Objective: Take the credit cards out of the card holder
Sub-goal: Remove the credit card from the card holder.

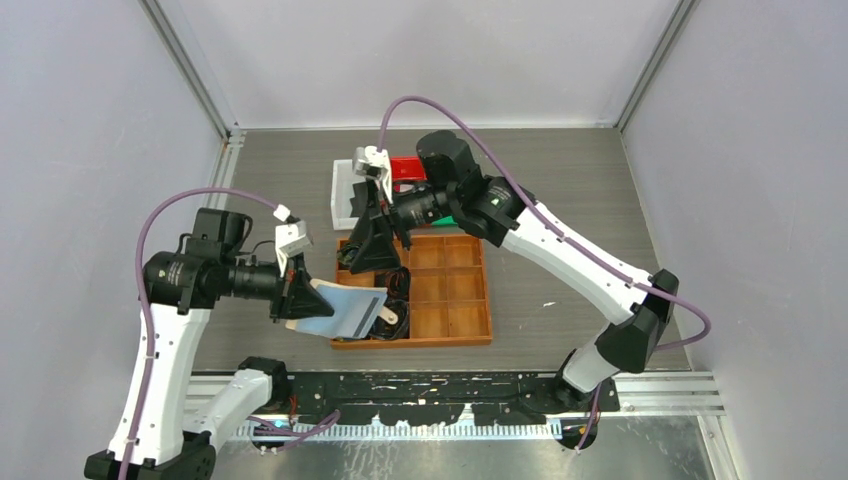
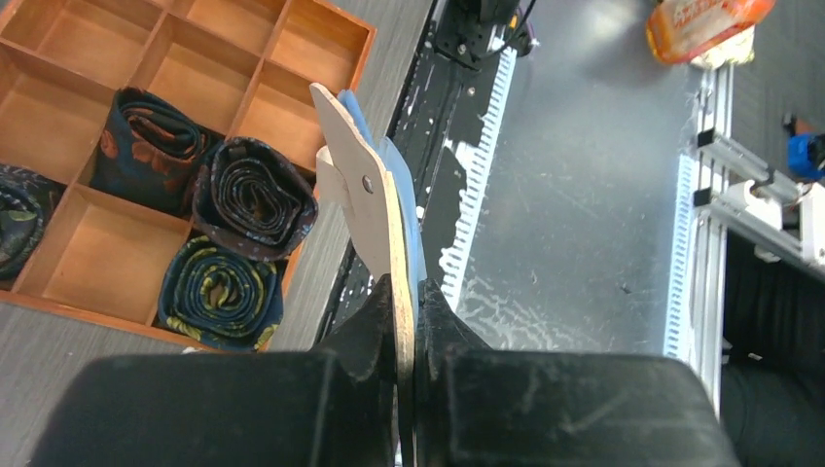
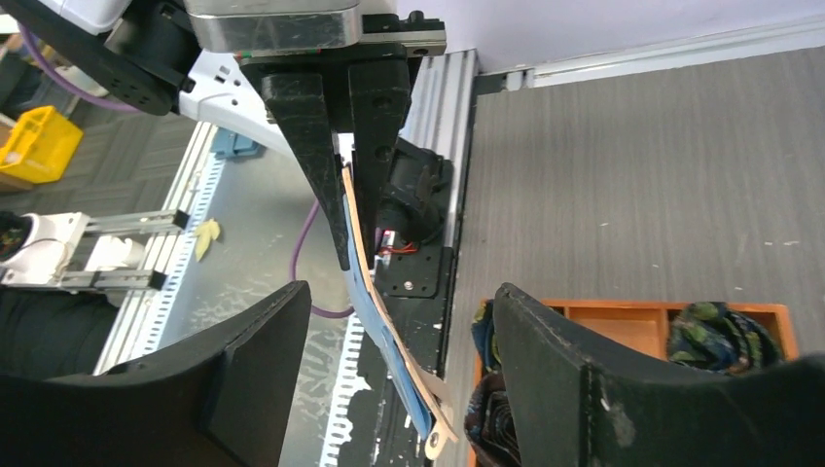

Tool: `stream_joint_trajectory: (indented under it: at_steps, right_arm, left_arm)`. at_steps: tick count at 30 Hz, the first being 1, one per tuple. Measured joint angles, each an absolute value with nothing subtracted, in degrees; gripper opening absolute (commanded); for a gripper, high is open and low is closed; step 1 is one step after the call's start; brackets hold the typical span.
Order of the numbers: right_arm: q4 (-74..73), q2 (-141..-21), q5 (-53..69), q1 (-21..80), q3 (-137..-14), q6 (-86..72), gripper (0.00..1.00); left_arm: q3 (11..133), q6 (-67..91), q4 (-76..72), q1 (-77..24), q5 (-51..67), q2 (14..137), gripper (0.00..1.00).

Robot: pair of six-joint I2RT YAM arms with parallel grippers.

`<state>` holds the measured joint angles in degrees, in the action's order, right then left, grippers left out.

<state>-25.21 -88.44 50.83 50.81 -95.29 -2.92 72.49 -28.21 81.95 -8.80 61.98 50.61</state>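
The left claw (image 2: 409,304) is pinched tight on the card holder (image 2: 375,199) — it sticks out past the tips. The right claw (image 1: 371,262) gapes wide, empty — the card holder is just ahead.

Bright, even light falls from overhead, and the table (image 1: 560,180) carries only soft, faint shadows. The overhead view is sharp throughout. In the wrist views the left gripper (image 2: 410,295) and right gripper (image 3: 399,292) loom dark and blurred up close, and the metal floor (image 2: 584,195) shows pale glare.
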Motion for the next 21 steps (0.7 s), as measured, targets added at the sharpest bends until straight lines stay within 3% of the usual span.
stream_joint_trajectory:
  at_steps: [16,21]
  right_arm:
    - [-24.0,-90.4,52.2,59.4,-93.7,-3.4,0.46]
    - [-23.2,-90.4,51.0,60.6,-93.0,-3.7,0.25]
  left_arm:
    - [77.5,-35.5,87.2,-10.2,61.7,51.4,0.00]
    - [78.0,-35.7,87.5,-10.4,62.5,51.3,0.00]
